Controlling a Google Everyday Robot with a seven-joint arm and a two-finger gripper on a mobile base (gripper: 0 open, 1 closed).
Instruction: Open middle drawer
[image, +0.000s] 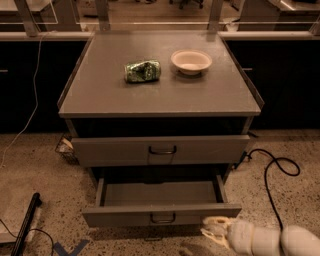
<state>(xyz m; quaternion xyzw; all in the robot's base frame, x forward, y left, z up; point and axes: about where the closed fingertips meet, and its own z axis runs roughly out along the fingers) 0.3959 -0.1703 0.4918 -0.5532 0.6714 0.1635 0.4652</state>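
Observation:
The middle drawer (161, 214) is a shallow grey drawer with a low front panel and a small dark bar handle (163, 218). It stands pulled out from the grey cabinet, and its inside shows empty. My gripper (214, 231) is on a white arm (265, 239) at the bottom right. It is low, just in front of and below the drawer's right front corner, and apart from the handle.
A taller grey drawer (161, 150) sits above, nearly closed. On the cabinet top (100, 95) lie a crushed green can (142, 71) and a white bowl (191, 61). A black cable (272, 167) runs on the floor at the right. A dark bar (25, 225) lies at the lower left.

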